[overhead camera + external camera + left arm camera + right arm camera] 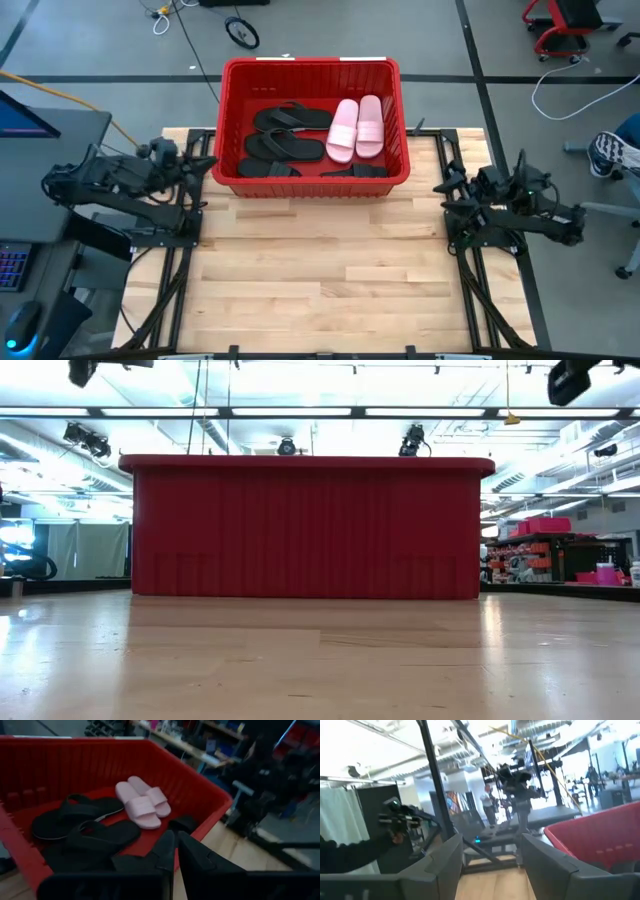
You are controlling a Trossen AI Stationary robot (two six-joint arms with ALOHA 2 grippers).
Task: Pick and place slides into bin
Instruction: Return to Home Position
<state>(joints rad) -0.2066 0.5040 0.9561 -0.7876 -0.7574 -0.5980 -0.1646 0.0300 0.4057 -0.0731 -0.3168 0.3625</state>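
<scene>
The pink slides (pixel 356 128) and black slides (pixel 285 145) lie inside the bin (pixel 310 64), upper centre of the high view. The left gripper (pixel 207 166) sits just beside its lower-left corner, fingers closed and empty. The right gripper (pixel 447 186) sits centre right, fingers apart and empty.

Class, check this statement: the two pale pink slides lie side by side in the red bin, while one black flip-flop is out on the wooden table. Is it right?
Wrong on the flip-flop. The high view shows both black flip-flops inside the red bin, beside the two pale pink slides, which do lie side by side; none is on the wooden table.
</scene>
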